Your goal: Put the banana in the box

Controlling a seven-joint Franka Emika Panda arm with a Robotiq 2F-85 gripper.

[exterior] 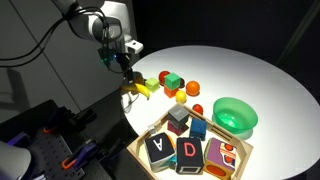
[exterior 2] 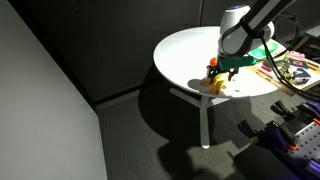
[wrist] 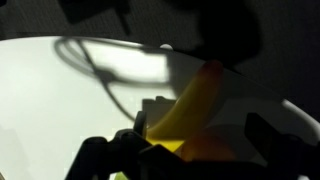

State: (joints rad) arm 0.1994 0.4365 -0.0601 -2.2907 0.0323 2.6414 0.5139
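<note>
The yellow banana [exterior: 139,90] lies near the white table's edge and also shows in an exterior view [exterior 2: 216,85]. My gripper [exterior: 128,76] hangs right over it and is seen in the second exterior view [exterior 2: 226,68]. In the wrist view the banana [wrist: 190,105] runs between the two dark fingers of the gripper [wrist: 198,135], which stand apart on either side of it, so the gripper looks open around it. The light-wood box [exterior: 140,152] sits at the table's front and holds several lettered blocks.
A round green bowl [exterior: 235,116] stands beside the box. Small toy fruits lie behind the banana: an orange piece [exterior: 148,79], a green block [exterior: 172,79], a round yellow piece [exterior: 181,97], another orange piece [exterior: 193,89]. The table edge [exterior: 125,105] is close.
</note>
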